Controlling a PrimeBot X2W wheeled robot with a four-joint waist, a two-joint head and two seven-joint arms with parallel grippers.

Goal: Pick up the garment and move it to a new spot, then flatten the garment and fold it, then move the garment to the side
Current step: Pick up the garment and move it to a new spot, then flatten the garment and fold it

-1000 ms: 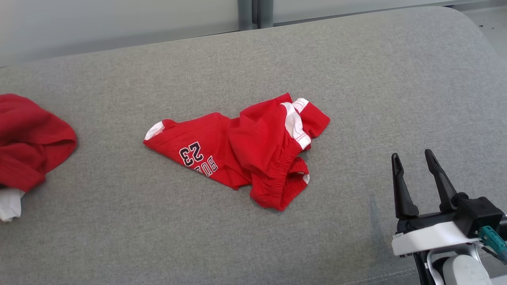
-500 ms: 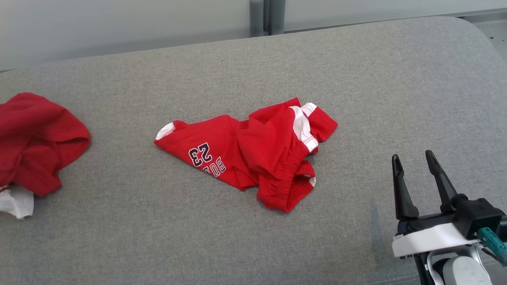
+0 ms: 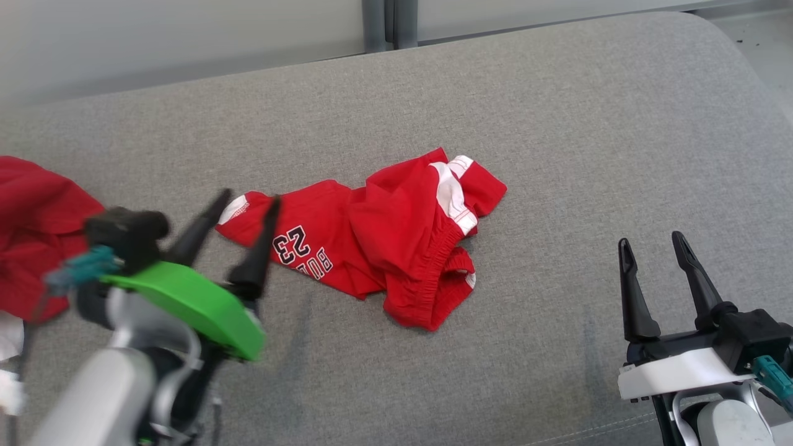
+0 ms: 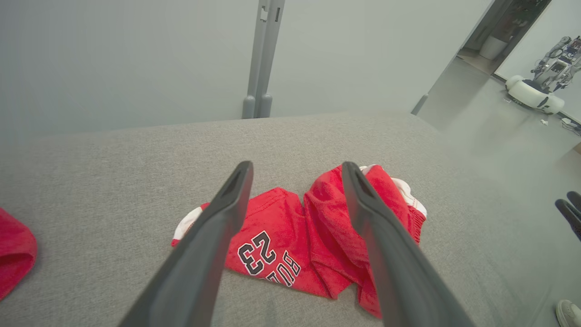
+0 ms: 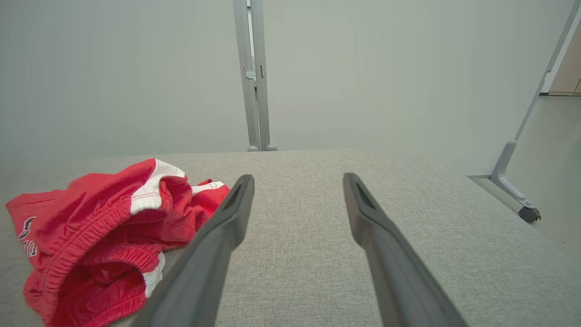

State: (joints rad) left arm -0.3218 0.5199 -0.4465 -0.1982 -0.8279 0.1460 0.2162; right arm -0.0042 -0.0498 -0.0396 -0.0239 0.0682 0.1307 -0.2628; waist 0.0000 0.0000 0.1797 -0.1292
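Grey fabric-covered bench point(image 3: 588, 124), far-right corner rounded. Red shorts point(image 3: 396, 248) lay crumpled near its middle, white trim and number 23 showing. Second red garment point(image 3: 37, 235) lay bunched at left edge, white cloth point(image 3: 7, 337) just beside it.

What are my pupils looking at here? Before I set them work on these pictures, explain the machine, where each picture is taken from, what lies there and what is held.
One two-armed wheeled robot took all three pictures. The wide one comes from its head camera, looking down at a grey padded surface. The other two come from wrist cameras, each looking along that arm's two dark fingers. The left claw and right claw both stand open, holding nothing. Crumpled red shorts with white trim and the number 23 lie mid-surface; another red garment lies at the left edge.
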